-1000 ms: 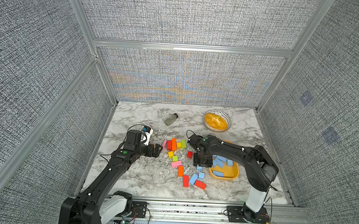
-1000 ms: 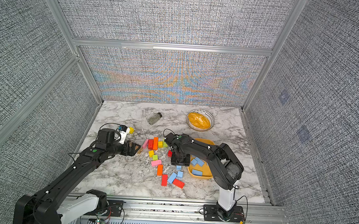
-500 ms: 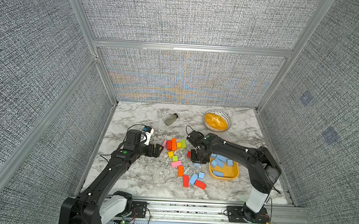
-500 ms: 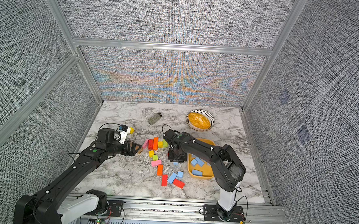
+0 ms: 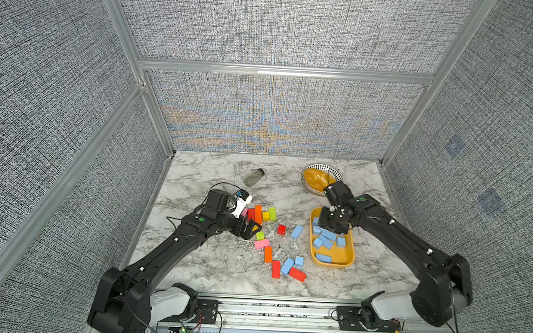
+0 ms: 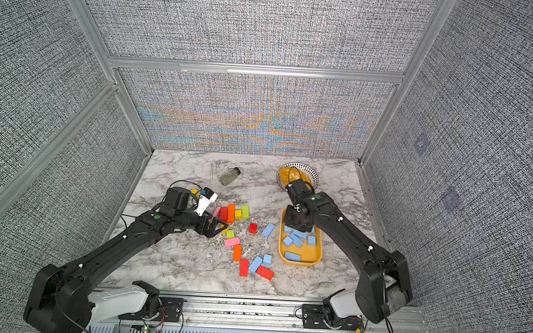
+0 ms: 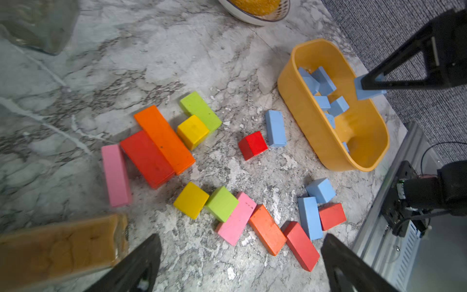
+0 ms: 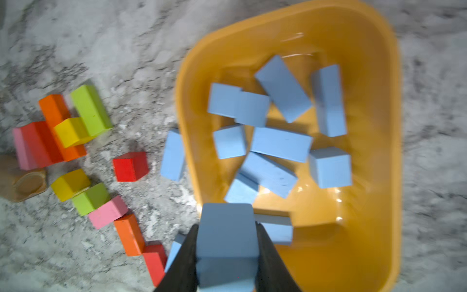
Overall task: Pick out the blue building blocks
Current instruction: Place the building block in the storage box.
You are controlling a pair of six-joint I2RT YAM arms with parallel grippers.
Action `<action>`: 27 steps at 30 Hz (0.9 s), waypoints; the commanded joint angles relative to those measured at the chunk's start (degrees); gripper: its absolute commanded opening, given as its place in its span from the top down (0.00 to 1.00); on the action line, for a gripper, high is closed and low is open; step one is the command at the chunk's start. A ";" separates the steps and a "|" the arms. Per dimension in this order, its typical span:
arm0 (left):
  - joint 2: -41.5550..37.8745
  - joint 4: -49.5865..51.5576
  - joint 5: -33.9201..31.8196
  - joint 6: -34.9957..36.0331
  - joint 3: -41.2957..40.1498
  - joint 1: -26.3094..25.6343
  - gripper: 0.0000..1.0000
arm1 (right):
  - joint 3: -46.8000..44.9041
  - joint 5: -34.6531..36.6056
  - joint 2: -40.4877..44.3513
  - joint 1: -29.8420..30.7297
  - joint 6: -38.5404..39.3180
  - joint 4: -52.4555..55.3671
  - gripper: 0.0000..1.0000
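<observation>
right hand (image 8: 227, 244): closed on one blue block (image 8: 227, 225), a finger flat on each side face
held block: in the air over the back half of the tray (image 5: 330, 265), above rim level, clear of the pile under it
tray: yellow-orange oblong tub on the desk (image 5: 228, 275), right of the loose blocks
in tray: about ten blue blocks (image 8: 280, 144), cubes and bars mixed, jumbled, some leaning on each other
loose blue: three on the desk
blue bar (image 5: 297, 231): just beside the tray's left wall, with a red cube (image 5: 281, 229) on its other side
front pair: second blue bar (image 5: 287, 266) and blue cube (image 5: 298, 261), touching, near the desk's front edge, red bars (image 5: 297, 274) on either side
left hand (image 7: 240, 237): jaws wide open, nothing between them, well above the desk at the left edge of the coloured blocks; no contact with the desk
coloured group (image 5: 258, 213): pink, red, orange, yellow and green blocks packed side by side next to the left hand
trail: yellow, green, pink and orange blocks (image 5: 268, 254) running from that group toward the front pair
bowl (image 5: 320, 165): back right, orange contents, partly behind the right arm
jar (image 5: 254, 177): on its side at the back, well apart from the blocks
</observation>
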State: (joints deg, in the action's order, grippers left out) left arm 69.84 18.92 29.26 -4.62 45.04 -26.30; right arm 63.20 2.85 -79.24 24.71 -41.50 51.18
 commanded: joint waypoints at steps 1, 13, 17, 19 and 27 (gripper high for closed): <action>1.99 1.35 0.71 1.57 1.45 -0.85 0.00 | -5.51 -1.32 3.62 -3.88 2.25 1.11 0.89; 2.40 1.21 0.37 1.10 1.46 -0.86 0.00 | -16.02 -4.05 11.54 -6.16 -0.89 -2.72 0.83; 2.19 1.39 0.12 1.26 1.54 -0.86 0.00 | -15.09 -2.43 10.96 -6.10 -0.21 -0.88 0.76; 2.19 1.46 0.18 1.28 1.55 -0.88 0.00 | -14.62 -1.96 10.82 -6.16 -0.09 -0.43 0.71; 1.92 1.56 -0.04 1.46 1.63 -0.90 0.00 | -12.62 0.09 10.77 -5.92 -0.68 1.93 0.62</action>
State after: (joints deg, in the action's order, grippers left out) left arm 72.01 20.03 29.52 -3.62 46.57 -27.22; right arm 49.80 1.19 -68.69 18.61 -41.85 51.11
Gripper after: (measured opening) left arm 0.999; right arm 0.374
